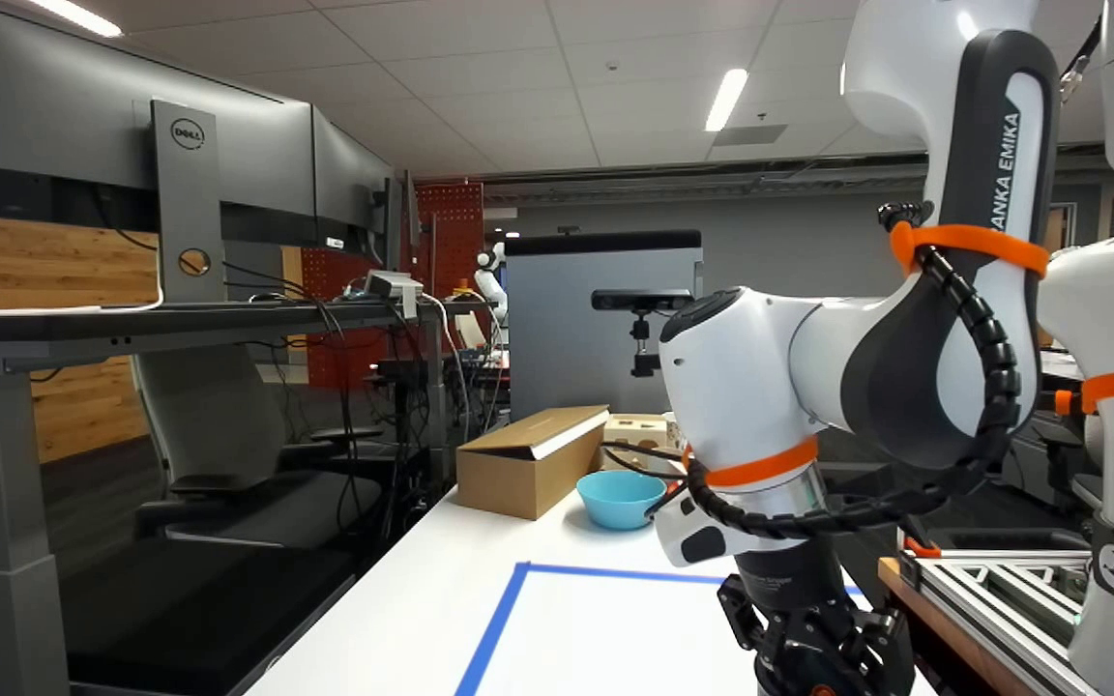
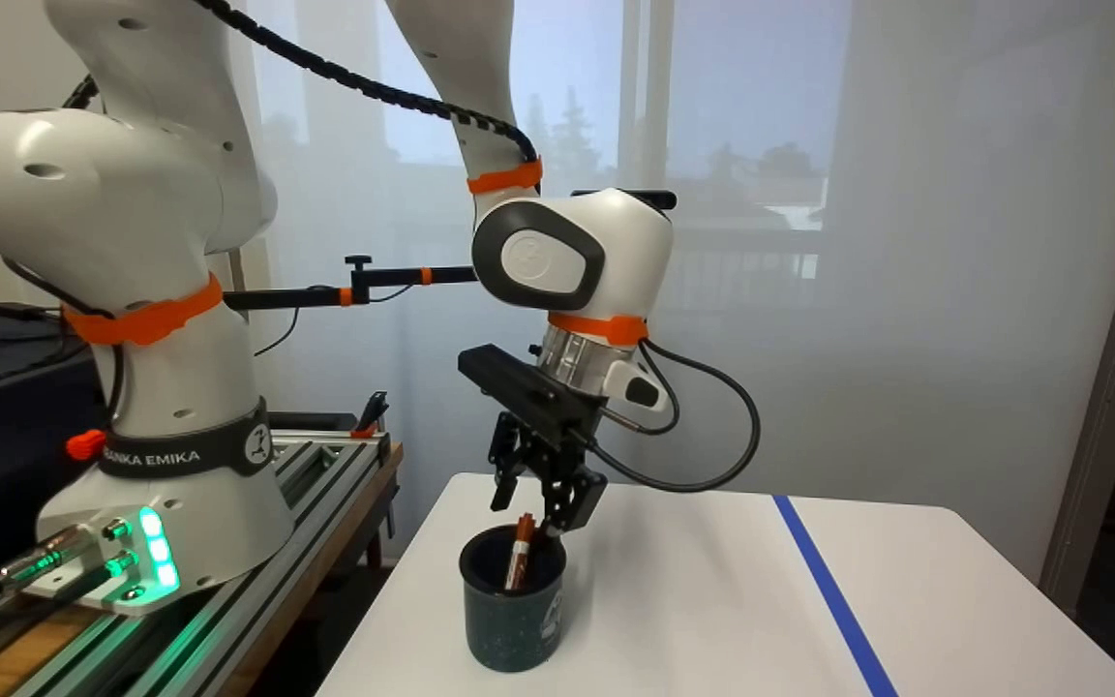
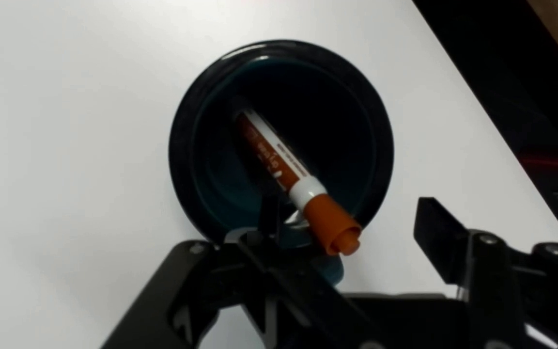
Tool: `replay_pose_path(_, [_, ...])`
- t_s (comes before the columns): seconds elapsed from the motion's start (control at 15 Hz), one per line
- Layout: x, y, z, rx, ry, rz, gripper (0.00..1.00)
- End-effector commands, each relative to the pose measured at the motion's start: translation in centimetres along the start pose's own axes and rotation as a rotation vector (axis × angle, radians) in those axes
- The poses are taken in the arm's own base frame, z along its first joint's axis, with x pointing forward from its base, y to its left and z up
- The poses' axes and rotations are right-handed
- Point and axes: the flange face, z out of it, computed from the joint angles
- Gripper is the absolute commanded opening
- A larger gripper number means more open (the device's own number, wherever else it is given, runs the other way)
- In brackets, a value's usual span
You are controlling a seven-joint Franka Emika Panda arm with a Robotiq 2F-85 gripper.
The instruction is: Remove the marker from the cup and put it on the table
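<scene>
Dark teal mug (image 2: 507, 629), upright on a white tabletop (image 2: 693, 590) near its edge, with a pale print on its side. Holds an orange dry-erase marker (image 3: 297, 181), slanted inside, cap end up. In the wrist view, looking down into the mug: cap jutting past the rim, white collar just below it, lower end in shadow. Directly above, tilted, a black Robotiq gripper (image 2: 530, 512) on a white Franka Emika arm (image 2: 635, 257). Jaws spread wide, starting to close, with the cap showing between them. One finger (image 3: 441, 242) outside the mug, well apart from the marker; the opposite finger over the rim, near the cap. Contact there: cannot tell. Across the tabletop, a line of blue tape (image 2: 833, 590), turning a corner in an exterior view. Farther along, a light blue bowl (image 1: 617, 501) just beside a brown cardboard box (image 1: 499, 483).
</scene>
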Motion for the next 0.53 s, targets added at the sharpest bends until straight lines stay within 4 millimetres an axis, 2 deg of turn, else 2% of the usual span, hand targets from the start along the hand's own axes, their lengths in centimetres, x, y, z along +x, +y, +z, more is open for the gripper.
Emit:
replay_pose_path(0.0, [0.03,0.10,-0.29,-0.018,0.012,0.017,0.53])
replay_pose_path(0.07, [-0.03,0.11,-0.31,-0.018,0.014,0.020,0.46])
replay_pose_path(0.27, [-0.12,0.10,-0.34,-0.018,0.015,0.028,0.39])
replay_pose_path(0.47, [-0.10,0.07,-0.43,-0.019,0.016,0.031,0.43])
